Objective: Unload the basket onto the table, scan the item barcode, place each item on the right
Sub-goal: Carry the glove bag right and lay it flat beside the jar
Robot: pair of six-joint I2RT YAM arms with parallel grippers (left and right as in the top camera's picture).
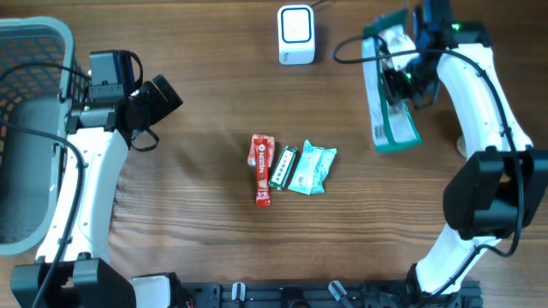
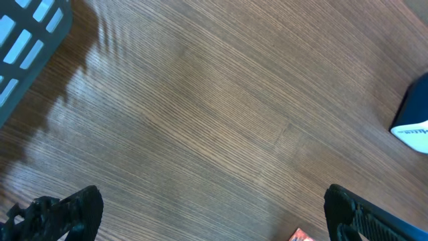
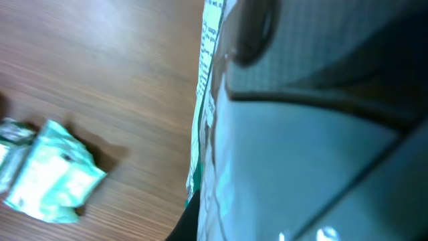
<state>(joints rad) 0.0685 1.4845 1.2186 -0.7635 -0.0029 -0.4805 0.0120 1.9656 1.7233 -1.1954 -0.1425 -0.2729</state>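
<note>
Holding the item now, the right end effector [image 1: 402, 81] is clenched on a large flat green-and-white plastic packet [image 1: 390, 128], up at about two o'clock on the wooden table [image 1: 197, 214]. The packet seems to be raised off the surface and tilted. The right wrist view is filled over about its right half by its glossy face [image 3: 321, 167].

The white rounded box-shaped scanner [image 1: 296, 34] sits at twelve o'clock, to the nine o'clock side of the packet and apart from it. So I'd judge this as the presenting step: item picked, scan not yet made.

The left end effector [image 1: 158, 98] hangs released at ten o'clock with its fingers spread wide and nothing between them (bare wood below), just beside the grey plastic basket [image 1: 26, 51].

Waiting at the centre are a red sachet [image 1: 261, 167], a dark green stick pack [image 1: 282, 167] and a teal crinkled pouch [image 1: 311, 168].

Next up, by my reading, the packet will be let go and laid on the table at the right. The packet's upward-facing side carries the barcode.
</note>
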